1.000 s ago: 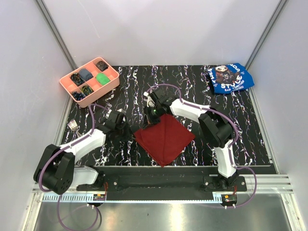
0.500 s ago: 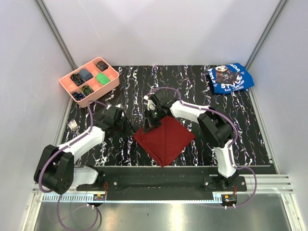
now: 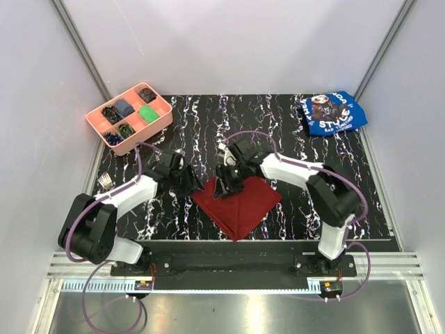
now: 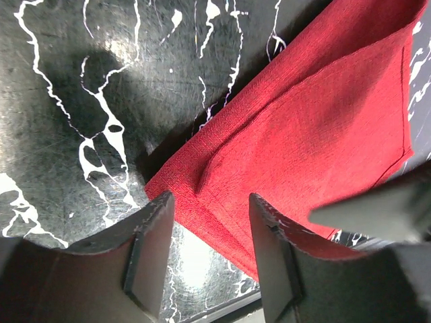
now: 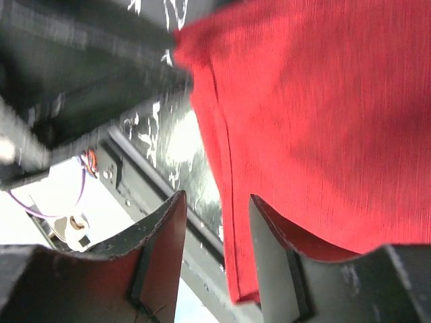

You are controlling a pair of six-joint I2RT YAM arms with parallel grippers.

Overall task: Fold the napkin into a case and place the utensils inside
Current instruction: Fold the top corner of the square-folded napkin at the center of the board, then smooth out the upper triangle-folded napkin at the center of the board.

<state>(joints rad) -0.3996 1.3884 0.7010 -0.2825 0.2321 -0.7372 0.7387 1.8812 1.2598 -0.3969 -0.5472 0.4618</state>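
Note:
The dark red napkin (image 3: 243, 203) lies folded in layers, diamond-wise, in the middle of the table. My left gripper (image 3: 195, 183) hovers at its left corner, open, with nothing between its fingers. In the left wrist view the napkin (image 4: 316, 128) shows a hemmed upper layer, and the left gripper (image 4: 209, 259) stands over the cloth's edge. My right gripper (image 3: 224, 185) is open just above the napkin's upper left edge. From the right wrist, the napkin (image 5: 323, 114) fills the right side, and the right gripper (image 5: 217, 259) holds nothing. A silver fork (image 3: 106, 181) lies at the table's left edge.
A pink compartment tray (image 3: 150, 135) with small items stands at the back left. A blue printed cloth (image 3: 332, 113) lies at the back right. White walls enclose the table on three sides. The black base rail (image 3: 229, 261) runs along the near edge.
Both grippers have opened and let go of the napkin. The left gripper has shifted right toward the cloth's left corner, and the right gripper has moved nearer, over the upper left edge.

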